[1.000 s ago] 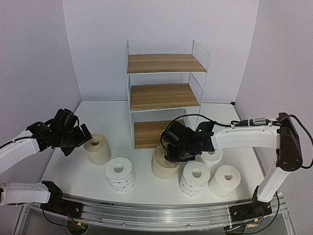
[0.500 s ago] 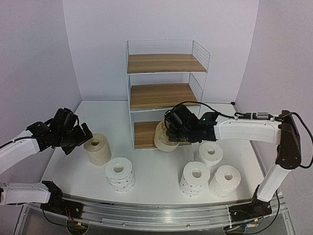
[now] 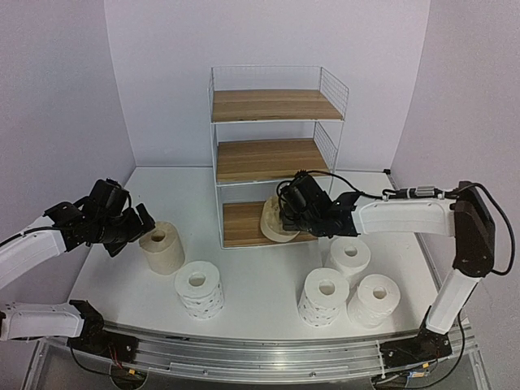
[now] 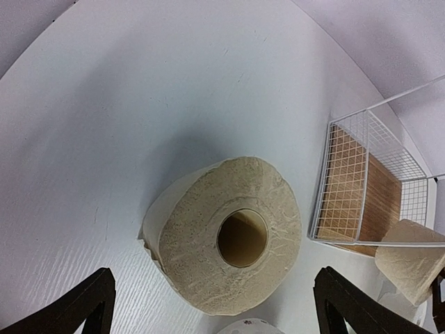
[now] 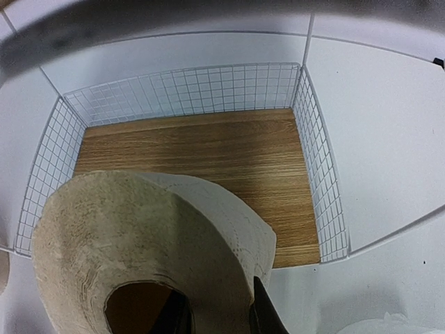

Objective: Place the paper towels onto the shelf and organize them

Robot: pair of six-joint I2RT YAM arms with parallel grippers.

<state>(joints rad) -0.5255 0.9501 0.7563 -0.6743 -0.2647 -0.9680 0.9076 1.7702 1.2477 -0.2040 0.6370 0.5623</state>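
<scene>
1. The shelf (image 3: 272, 154) stands at the back of the white table (image 3: 260, 276), with its open side facing the arms.
2. The right gripper (image 3: 286, 213) reaches into the mouth of the shelf's lowest tier. Its fingers (image 5: 261, 314) are clenched on the wall of a beige roll (image 3: 275, 221), one of them down the core.
3. That roll is tilted over the front edge of the bottom board (image 5: 201, 149). I cannot tell if it touches the wood.
4. To the left of the shelf, the left gripper (image 3: 130, 226) hangs just beside a second beige roll (image 3: 162, 247) that stands upright on the table. Its fingers (image 4: 90, 303) are spread wide and grasp nothing.
5. In front of the shelf, a dotted white roll (image 3: 199, 288) stands near the second beige one.
6. To the front right of the shelf, three more white rolls (image 3: 350, 257) stand upright in a close cluster.
</scene>
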